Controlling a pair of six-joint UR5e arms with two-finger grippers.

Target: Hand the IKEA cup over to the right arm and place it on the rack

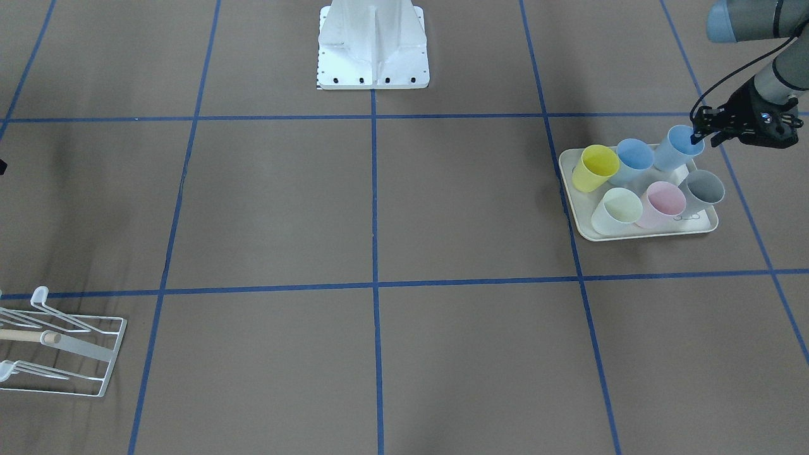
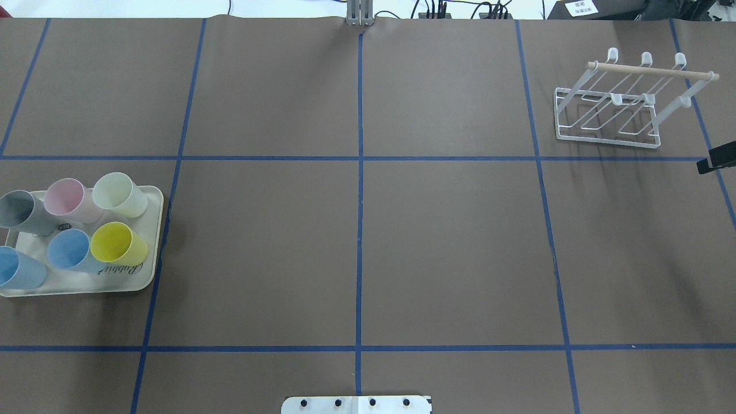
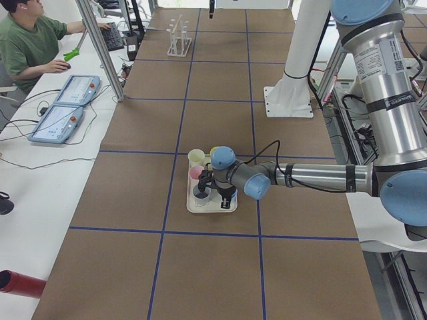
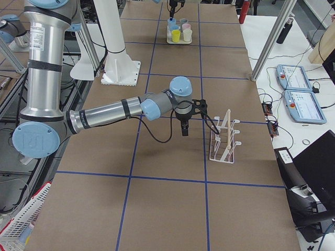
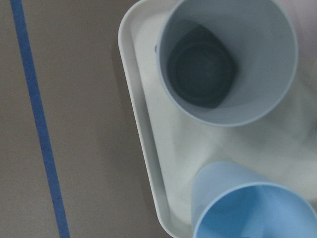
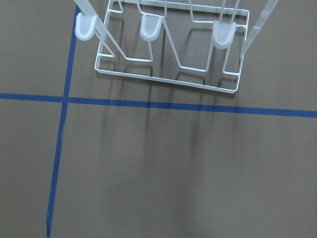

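Several pastel IKEA cups stand on a cream tray (image 1: 632, 235) on my left side. My left gripper (image 1: 697, 133) is at the far rim of the light-blue cup (image 1: 671, 151) at the tray's back corner, its fingertips touching or just over the rim; I cannot tell whether they pinch it. The left wrist view looks down on that light-blue cup (image 5: 247, 208) and a grey cup (image 5: 228, 59), with no fingers in frame. The white wire rack (image 2: 609, 115) stands at the far right. My right gripper (image 4: 184, 125) hangs above the table beside the rack (image 4: 222, 138); it is open.
Grey, pink, pale, blue and yellow cups (image 2: 118, 244) crowd the tray (image 2: 150, 253) around the light-blue one (image 2: 17, 269). The white robot base (image 1: 373, 50) sits at mid-table. Blue tape lines grid the brown table. A person (image 3: 27, 40) sits at a side desk.
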